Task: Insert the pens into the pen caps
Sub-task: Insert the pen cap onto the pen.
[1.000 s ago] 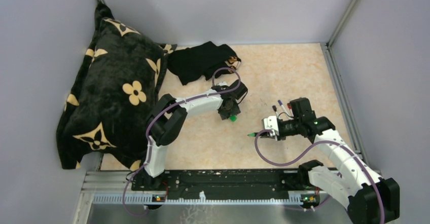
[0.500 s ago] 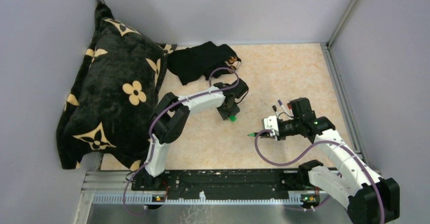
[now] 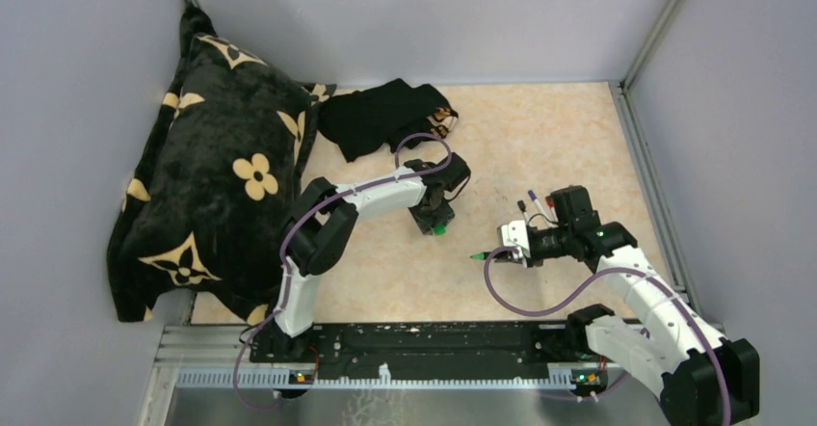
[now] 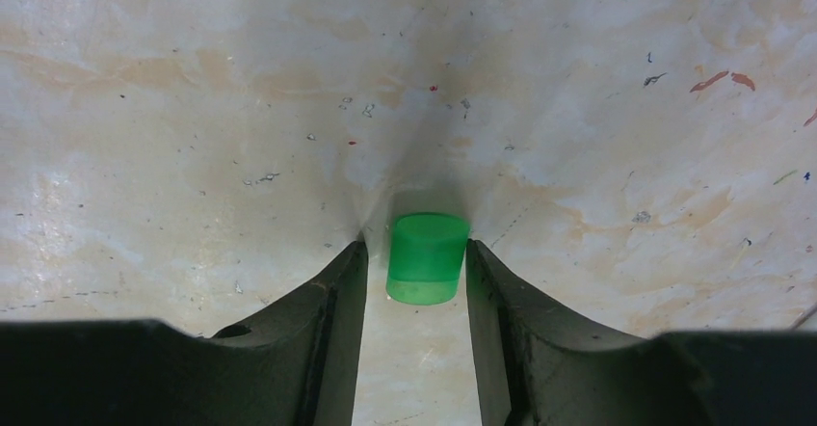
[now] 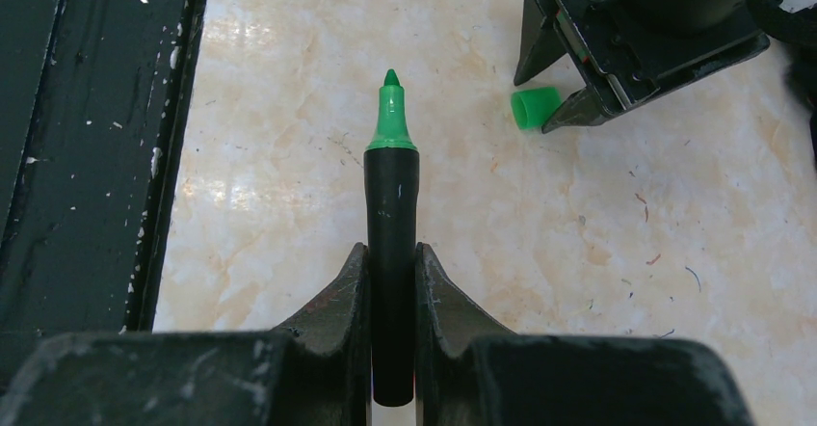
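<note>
A mottled beige, stone-patterned table (image 3: 540, 137), flecked with pen marks, sits boxed in by plain grey walls and metal corner rails, with a black base plate (image 3: 434, 339) along its near edge carrying both arms.

At the middle of the table we see the left end effector (image 3: 435, 222) lowered to the surface, its two dark fingers (image 4: 332, 291) spread on either side of a short, translucent green plastic cap (image 4: 425, 252) that lies on its side on the table. A gap shows between the cap and one finger; the other finger is at the cap's edge, and we cannot tell whether it touches.

To the right and nearer, the right end effector (image 5: 391, 262) is pressed together on a thick black-barrelled marker (image 5: 391, 214) with a green tip, held level above the table and pointing left, the tip well apart from the green cap.

Just beyond the right wrist we make out a few thin pens (image 3: 528, 204) lying on the table, too small to describe. A large black plush cushion with cream flower motifs (image 3: 217, 175) fills the far left corner, and a crumpled black cloth (image 3: 381, 116) lies beside it, behind the left arm.
</note>
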`<state>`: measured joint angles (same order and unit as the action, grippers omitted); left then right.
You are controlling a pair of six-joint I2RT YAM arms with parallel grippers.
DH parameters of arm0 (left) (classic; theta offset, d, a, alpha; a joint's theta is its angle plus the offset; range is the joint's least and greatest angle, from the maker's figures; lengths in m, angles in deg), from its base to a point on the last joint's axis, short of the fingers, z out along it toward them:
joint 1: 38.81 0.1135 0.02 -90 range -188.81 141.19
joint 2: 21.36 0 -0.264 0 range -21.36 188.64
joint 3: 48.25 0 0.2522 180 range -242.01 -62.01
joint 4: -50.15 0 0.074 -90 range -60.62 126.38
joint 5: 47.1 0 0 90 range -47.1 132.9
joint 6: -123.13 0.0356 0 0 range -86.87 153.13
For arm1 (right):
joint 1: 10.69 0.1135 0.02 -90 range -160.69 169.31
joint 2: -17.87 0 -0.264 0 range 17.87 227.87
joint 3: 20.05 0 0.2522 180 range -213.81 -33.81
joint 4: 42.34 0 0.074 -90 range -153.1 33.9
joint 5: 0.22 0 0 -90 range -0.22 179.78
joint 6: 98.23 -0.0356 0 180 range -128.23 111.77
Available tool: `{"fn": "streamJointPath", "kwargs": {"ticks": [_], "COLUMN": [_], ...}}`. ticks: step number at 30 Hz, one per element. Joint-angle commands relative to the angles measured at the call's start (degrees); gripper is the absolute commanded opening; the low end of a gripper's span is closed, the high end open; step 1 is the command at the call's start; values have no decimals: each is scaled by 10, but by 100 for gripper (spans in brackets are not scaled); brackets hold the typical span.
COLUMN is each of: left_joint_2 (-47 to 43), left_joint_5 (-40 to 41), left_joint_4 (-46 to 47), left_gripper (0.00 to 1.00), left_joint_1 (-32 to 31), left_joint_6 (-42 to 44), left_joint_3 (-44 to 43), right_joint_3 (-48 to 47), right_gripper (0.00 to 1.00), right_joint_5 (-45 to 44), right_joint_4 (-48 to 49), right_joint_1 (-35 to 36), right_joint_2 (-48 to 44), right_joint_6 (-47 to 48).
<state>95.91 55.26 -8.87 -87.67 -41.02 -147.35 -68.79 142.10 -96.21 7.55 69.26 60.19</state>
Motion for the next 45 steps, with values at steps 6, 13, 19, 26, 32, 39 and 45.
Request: {"fn": "streamJointPath", "kwargs": {"ticks": [6, 13, 19, 26, 32, 39, 45], "left_joint_2": [70, 70, 92, 121, 56, 38, 90], "left_joint_5": [5, 10, 0, 23, 50, 62, 70], "left_joint_4": [-43, -12, 2, -14, 52, 72, 20], "left_gripper": [47, 49, 41, 29, 23, 27, 39], "left_joint_1": [-4, -3, 1, -2, -4, -3, -3], "left_joint_6": [59, 115, 135, 211, 276, 341, 378], "left_joint_3": [13, 43, 51, 28, 96, 109, 78], "right_joint_3": [-22, -22, -23, -24, -22, -20, -18], "right_gripper": [0, 0, 0, 0, 0, 0, 0], "right_joint_5": [18, 18, 21, 22, 29, 35, 34], "right_joint_4": [0, 0, -1, -3, -4, -4, -3], "right_joint_1": [-5, -5, -5, -5, -5, -5, -5], "right_joint_2": [-10, -11, -12, -16, -16, -12, -7], "right_joint_6": [8, 8, 9, 10, 10, 10, 9]}}
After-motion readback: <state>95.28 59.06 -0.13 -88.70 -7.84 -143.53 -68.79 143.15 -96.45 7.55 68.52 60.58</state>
